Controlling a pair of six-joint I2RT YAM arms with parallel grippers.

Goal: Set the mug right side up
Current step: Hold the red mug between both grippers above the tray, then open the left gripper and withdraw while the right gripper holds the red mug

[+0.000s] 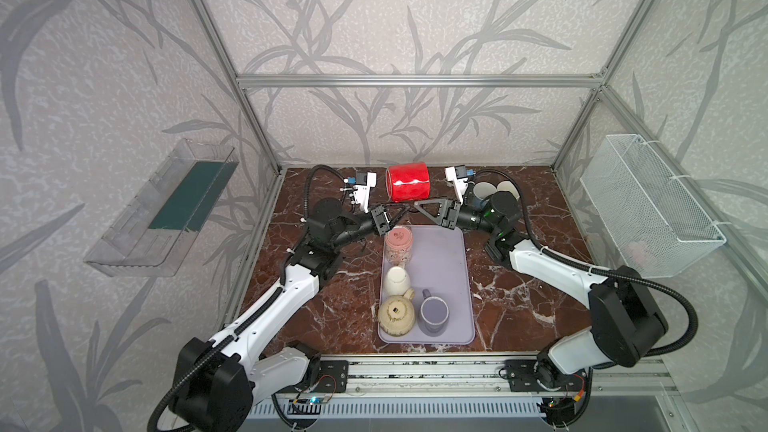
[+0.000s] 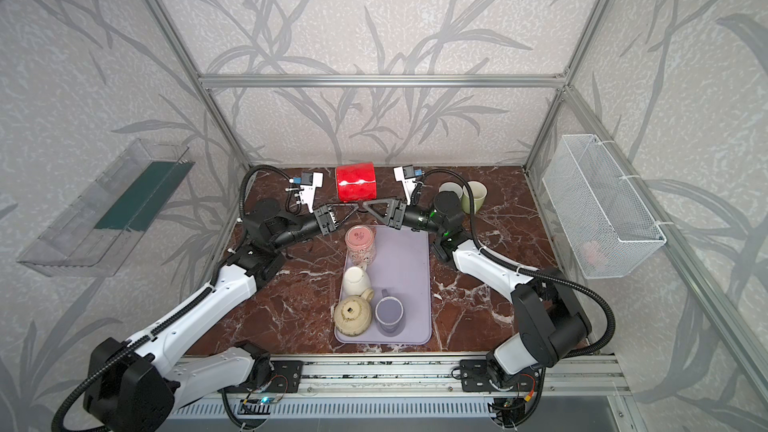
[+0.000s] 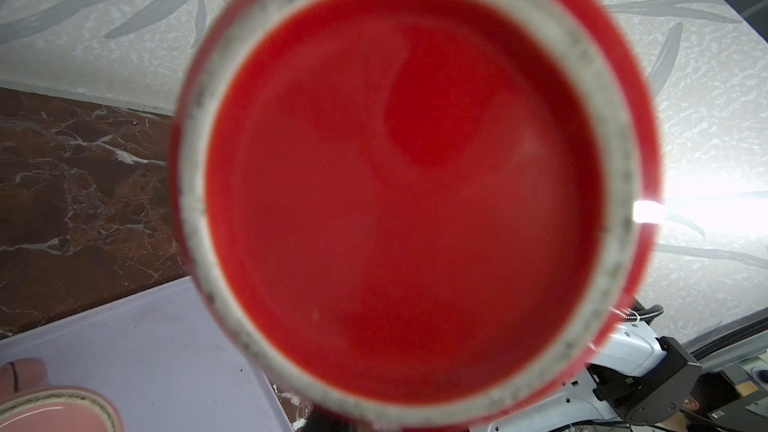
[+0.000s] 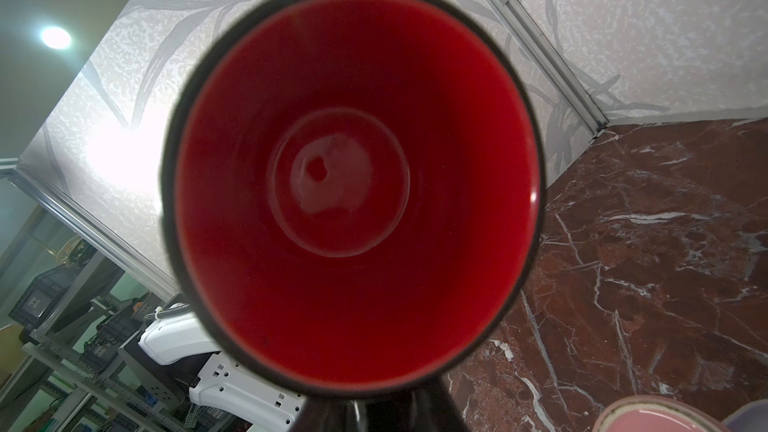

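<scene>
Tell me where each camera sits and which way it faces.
Top views: front overhead, looking down over the brown marble table; left arm and right arm show.
Left wrist: faces the base of the red ceramic mug; right arm shows.
Right wrist: faces that mug's open mouth; left arm shows.
Shared: both wrist views see that mug, opposite ends.

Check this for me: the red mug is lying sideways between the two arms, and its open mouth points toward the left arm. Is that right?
Not quite. The red mug does lie sideways between the two arms, but its open mouth points toward the right arm. The right wrist view looks straight into it, while the left wrist view shows only the base.
</scene>
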